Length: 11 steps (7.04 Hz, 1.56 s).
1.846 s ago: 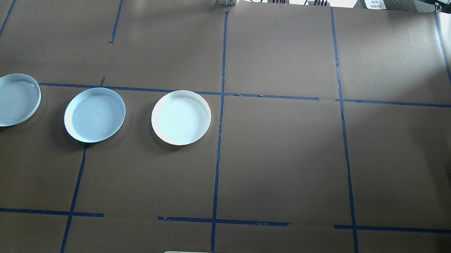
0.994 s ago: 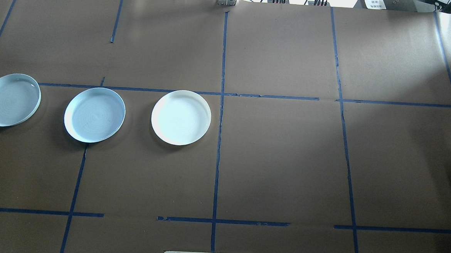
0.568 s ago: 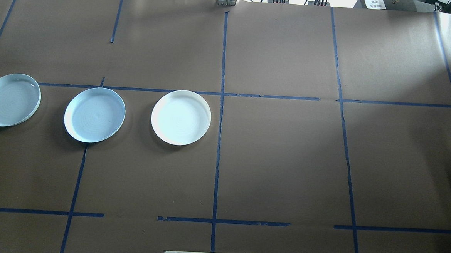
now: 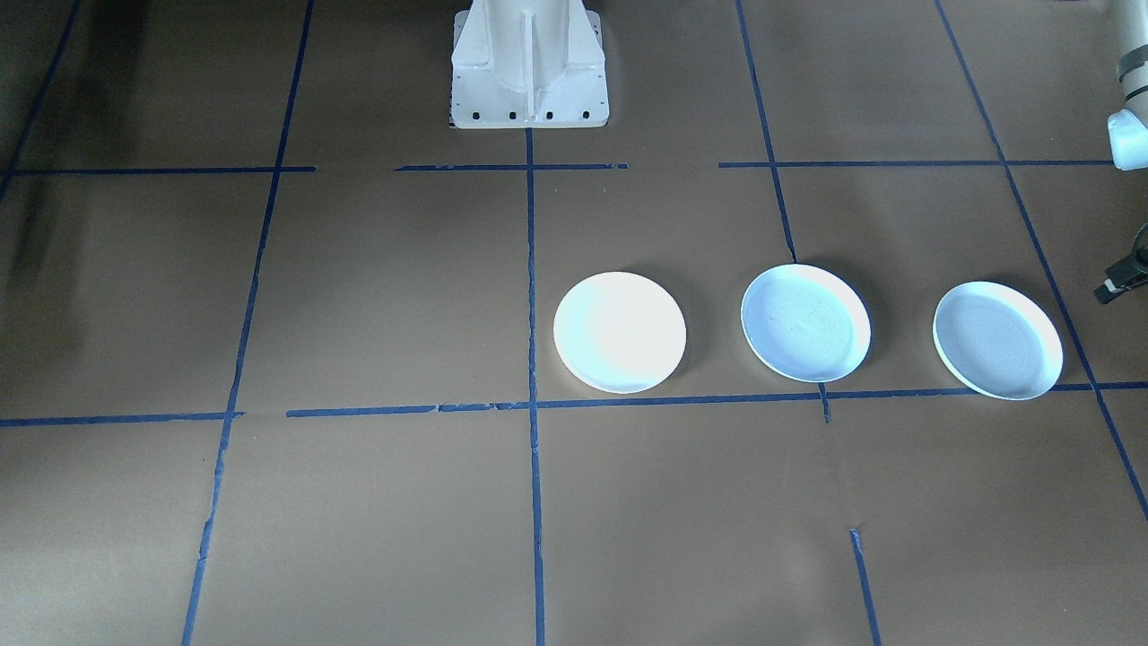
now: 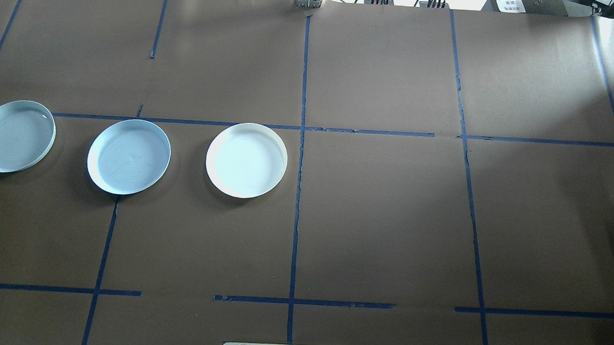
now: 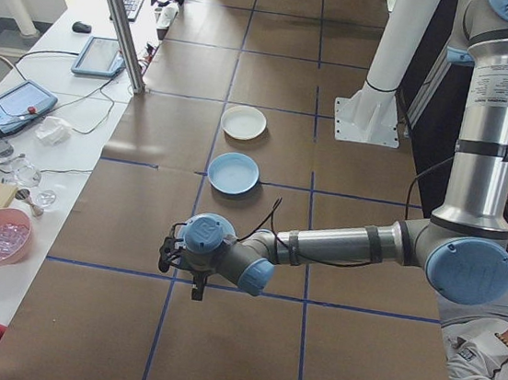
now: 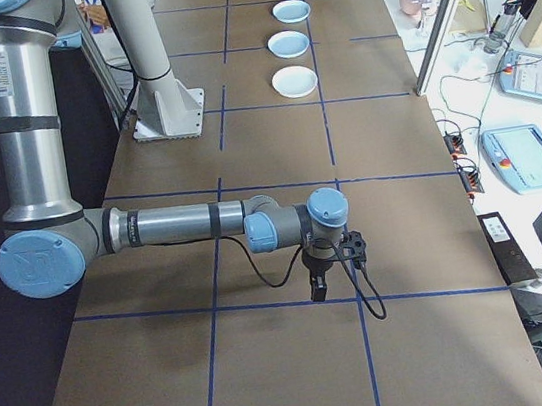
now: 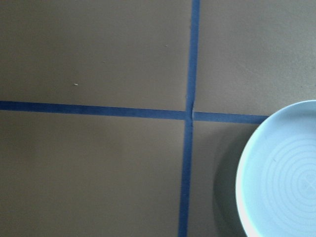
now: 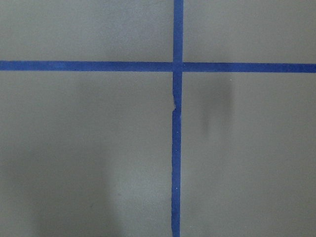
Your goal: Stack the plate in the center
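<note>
Plates [image 5: 128, 157] are laid in a row left of center, nearest the left gripper [image 6: 172, 256]; neither gripper's opening can be told.

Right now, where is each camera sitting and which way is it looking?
Front-facing: across the table, looking down at the robot's base and three plates.
Overhead: behind the robot, looking forward and down; white plate nearest the centre line; no arms.
Left side: at the table's left end; the left arm is near.
Right side: at the opposite end; the right arm is near.
Left wrist: straight down at tape and the end plate.
Right wrist: straight down at crossed tape.
Front-facing and overhead share all three plates.
</note>
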### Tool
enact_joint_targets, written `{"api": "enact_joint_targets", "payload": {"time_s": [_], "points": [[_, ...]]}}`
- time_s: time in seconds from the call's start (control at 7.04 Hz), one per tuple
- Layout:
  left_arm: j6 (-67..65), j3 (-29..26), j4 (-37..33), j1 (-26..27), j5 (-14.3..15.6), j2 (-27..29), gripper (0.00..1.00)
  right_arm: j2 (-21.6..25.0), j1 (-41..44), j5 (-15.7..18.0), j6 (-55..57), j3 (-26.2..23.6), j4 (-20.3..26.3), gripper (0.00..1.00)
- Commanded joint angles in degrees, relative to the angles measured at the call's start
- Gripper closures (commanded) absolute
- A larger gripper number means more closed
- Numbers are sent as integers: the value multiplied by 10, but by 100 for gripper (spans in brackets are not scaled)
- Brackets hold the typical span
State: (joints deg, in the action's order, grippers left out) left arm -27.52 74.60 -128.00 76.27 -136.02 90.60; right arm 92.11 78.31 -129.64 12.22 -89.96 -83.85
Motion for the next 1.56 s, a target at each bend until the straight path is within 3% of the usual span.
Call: {"api": "enact_joint_targets", "payload": {"time_s": [0.0, 0.14, 0.43, 0.71, 1.14, 1.42], "points": [[-14, -15, -7, -58, 1, 24, 1, 0, 0, 0, 0, 0, 0, 0], [-13, -40, -7, -59, 1, 43, 1, 0, 0, 0, 0, 0, 0, 0], [-8, -86, -9, -60, 8, 72, 12, 0, 0, 0, 0, 0, 0, 0], [-7, -89, -11, -60, 23, 72, 21, 0, 0, 0, 0, 0, 0, 0], [-8, -88, -11, -60, 22, 66, 48, 0, 0, 0, 1, 0, 0, 0], [-9, -88, -12, -60, 17, 63, 55, 0, 0, 0, 0, 0, 0, 0]]}}
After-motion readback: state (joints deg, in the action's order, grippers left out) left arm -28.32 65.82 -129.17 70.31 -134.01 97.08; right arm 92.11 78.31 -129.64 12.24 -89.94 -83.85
